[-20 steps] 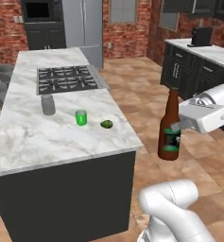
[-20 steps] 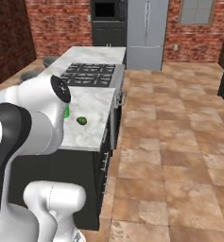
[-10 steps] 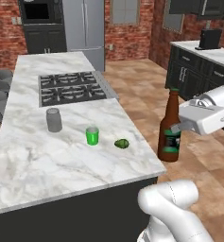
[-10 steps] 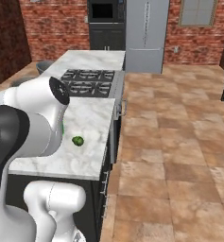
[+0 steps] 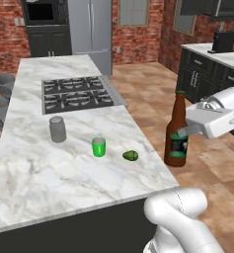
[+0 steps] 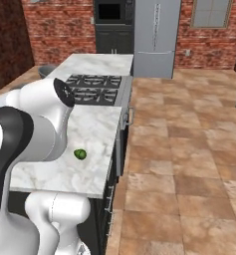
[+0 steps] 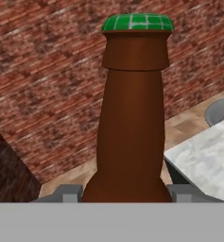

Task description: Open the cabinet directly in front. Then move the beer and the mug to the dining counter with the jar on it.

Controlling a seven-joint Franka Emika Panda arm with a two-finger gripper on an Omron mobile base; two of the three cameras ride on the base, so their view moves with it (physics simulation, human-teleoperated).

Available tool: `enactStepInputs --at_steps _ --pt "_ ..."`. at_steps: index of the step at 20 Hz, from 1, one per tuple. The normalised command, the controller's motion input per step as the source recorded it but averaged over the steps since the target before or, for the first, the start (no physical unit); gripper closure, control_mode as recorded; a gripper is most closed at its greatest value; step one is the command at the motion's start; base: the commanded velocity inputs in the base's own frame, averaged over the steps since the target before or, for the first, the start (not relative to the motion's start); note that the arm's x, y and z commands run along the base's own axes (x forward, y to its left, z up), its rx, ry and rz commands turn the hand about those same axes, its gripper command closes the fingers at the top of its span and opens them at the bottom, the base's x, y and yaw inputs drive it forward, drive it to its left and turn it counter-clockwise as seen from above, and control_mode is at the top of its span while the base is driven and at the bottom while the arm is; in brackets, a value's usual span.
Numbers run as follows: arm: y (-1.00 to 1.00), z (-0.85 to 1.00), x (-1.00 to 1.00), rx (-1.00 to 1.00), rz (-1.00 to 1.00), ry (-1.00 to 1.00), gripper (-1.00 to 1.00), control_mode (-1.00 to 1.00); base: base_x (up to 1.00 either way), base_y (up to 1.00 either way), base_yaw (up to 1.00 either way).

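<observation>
My pincer [image 5: 183, 132] is clamped on the beer [image 5: 176, 133] at its shoulder, right of centre in the left base view; bottle upright, held off the near right corner of the dining counter [image 5: 49, 170], over tile floor. Hand view: brown neck and green cap [image 7: 137, 22] rise mid-frame, a finger pad [image 7: 68, 193] low on each side. On the marble, mid-frame: jar [image 5: 57, 129], then mug [image 5: 98, 147] to its right, then a small green fruit [image 5: 130, 155]. Cooktop [image 5: 76, 93] above them.
</observation>
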Motion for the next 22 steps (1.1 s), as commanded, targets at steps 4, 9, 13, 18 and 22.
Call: enactStepInputs --at_steps 4,9,13,18,22 --pt "0.00 0.00 0.00 0.00 0.00 0.00 1.00 1.00 0.58 0.21 0.00" --pt "0.31 -0.03 0.52 -0.04 0.00 -0.21 1.00 -1.00 0.00 0.00 0.00" --pt "0.74 -0.11 0.80 -0.12 -0.08 -0.21 1.00 -1.00 0.00 0.00 0.00" --pt "1.00 -0.19 0.91 -0.12 -0.24 -0.08 1.00 -1.00 0.00 0.00 0.00" --pt "1.00 -0.42 0.88 -0.07 -0.41 0.01 1.00 -1.00 0.00 0.00 0.00"
